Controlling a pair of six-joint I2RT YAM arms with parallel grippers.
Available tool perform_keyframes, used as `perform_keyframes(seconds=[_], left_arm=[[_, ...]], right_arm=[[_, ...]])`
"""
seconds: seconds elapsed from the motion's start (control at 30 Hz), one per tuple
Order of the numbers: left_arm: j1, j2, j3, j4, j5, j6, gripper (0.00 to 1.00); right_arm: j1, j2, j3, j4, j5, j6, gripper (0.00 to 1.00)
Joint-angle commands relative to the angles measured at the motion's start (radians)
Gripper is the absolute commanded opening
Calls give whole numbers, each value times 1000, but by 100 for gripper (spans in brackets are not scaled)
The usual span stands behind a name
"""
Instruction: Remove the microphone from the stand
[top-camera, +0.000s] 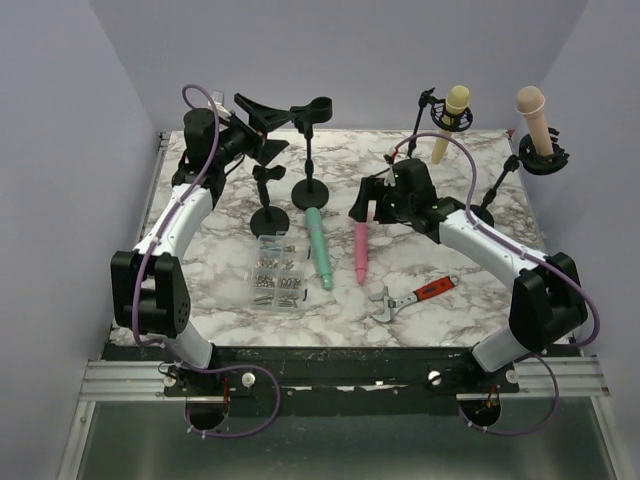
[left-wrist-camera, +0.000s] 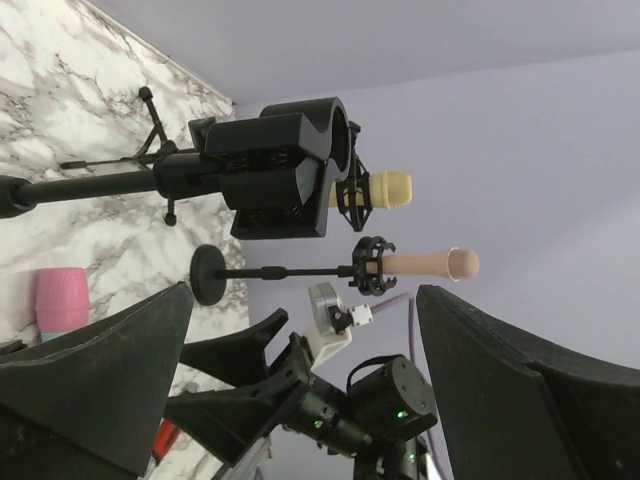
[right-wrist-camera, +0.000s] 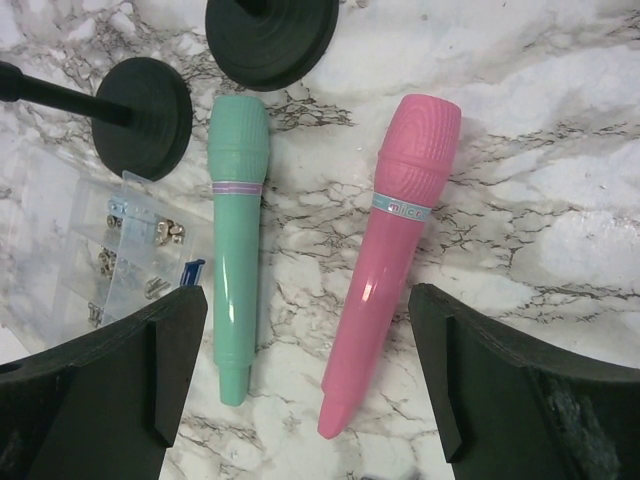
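The right gripper hangs spread over the pink microphone, open marble beside it; the left gripper, likewise spread (holding nothing), faces stands near the far edge. The clear box holds screws.

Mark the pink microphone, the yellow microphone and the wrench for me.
pink microphone (right-wrist-camera: 388, 265), right wrist view, middle of its handle.
yellow microphone (top-camera: 441, 146), top external view, handle just below the shock mount.
wrench (top-camera: 418, 295), top external view, mid-handle where the red grip begins.

Pink microphone: on its pale neck band you can read lettering beginning "mic"; the letters after that are blurred.
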Motion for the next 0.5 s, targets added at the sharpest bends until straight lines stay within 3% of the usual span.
perform_keyframes(seconds=[0.0, 0.13, 0.47], left_arm=[[-9, 27, 40, 56, -72, -119, 95], [-17, 84, 64, 92, -85, -164, 86], [-53, 188, 160, 97, -91, -189, 75]], right_arm=[[-2, -54, -29, 45, -13, -9, 91], [-1, -64, -33, 53, -7, -9, 91], [-3, -64, -38, 53, 5, -9, 91]])
